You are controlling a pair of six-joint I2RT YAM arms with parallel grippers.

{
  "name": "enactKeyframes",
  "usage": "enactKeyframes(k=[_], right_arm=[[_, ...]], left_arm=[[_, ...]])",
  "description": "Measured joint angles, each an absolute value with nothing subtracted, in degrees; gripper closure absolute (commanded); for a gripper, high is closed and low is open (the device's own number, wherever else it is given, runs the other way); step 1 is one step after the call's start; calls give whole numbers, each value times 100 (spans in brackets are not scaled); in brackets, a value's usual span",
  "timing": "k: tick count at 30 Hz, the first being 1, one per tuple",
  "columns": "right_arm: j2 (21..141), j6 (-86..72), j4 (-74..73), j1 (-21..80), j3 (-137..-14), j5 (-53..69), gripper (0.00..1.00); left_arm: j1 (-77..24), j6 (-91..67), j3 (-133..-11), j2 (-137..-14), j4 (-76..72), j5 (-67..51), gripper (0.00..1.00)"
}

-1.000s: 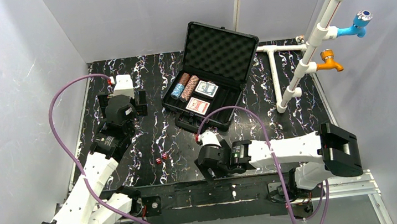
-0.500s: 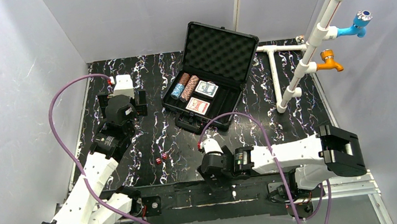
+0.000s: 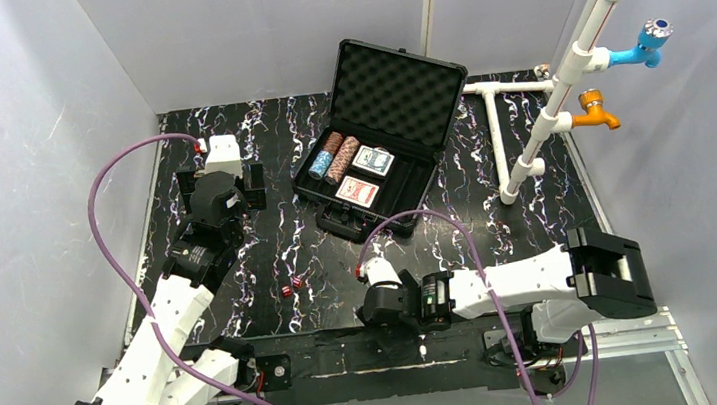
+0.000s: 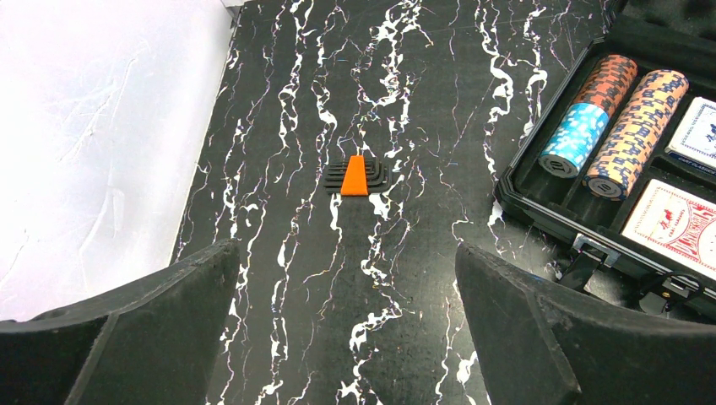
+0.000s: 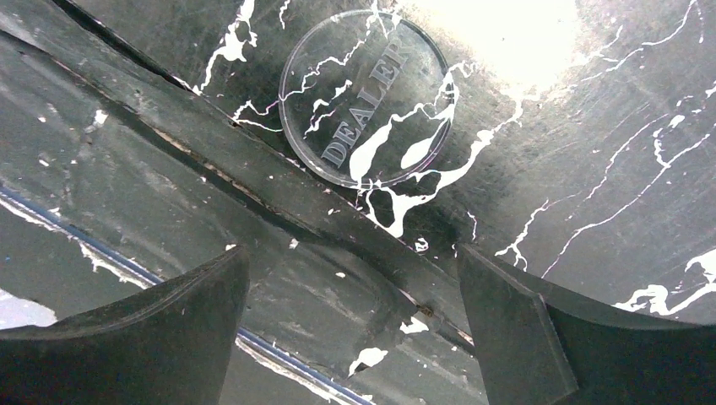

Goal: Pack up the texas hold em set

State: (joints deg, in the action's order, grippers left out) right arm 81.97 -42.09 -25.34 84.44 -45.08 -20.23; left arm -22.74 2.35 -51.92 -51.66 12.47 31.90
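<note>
Left gripper (image 4: 346,253) hovered over the left side of the marbled black table (image 3: 320,257), its jaws standing wide apart with nothing between them. Ahead of it on the table lay a small black ridged piece with an orange wedge (image 4: 355,175) on top. Further right, two small red dice (image 3: 290,287) sat close together on the table, well apart from the case. The right gripper (image 5: 353,253) pointed down near the table's front edge, jaws likewise spread and holding nothing; just beyond its fingers a clear disc marked DEALER (image 5: 365,97) lay flat. The black case (image 3: 398,88) stood open at mid-table, its foam-lined lid raised. Inside lay a red and blue chip stack (image 4: 591,114) and an orange and blue chip stack (image 4: 635,122) side by side, then a blue-backed deck (image 3: 373,161) and a red-backed deck (image 3: 358,192). A white pipe frame (image 3: 527,124) rose at the far right.
</note>
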Motion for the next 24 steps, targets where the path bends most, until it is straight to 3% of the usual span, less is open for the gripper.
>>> enactKeyframes(k=[24], right_arm=[[8484,-4180,-2488,8525,-4501,-2130,0]], left_arm=[[-2274,237,-5192,-5166,1247,3192,1]])
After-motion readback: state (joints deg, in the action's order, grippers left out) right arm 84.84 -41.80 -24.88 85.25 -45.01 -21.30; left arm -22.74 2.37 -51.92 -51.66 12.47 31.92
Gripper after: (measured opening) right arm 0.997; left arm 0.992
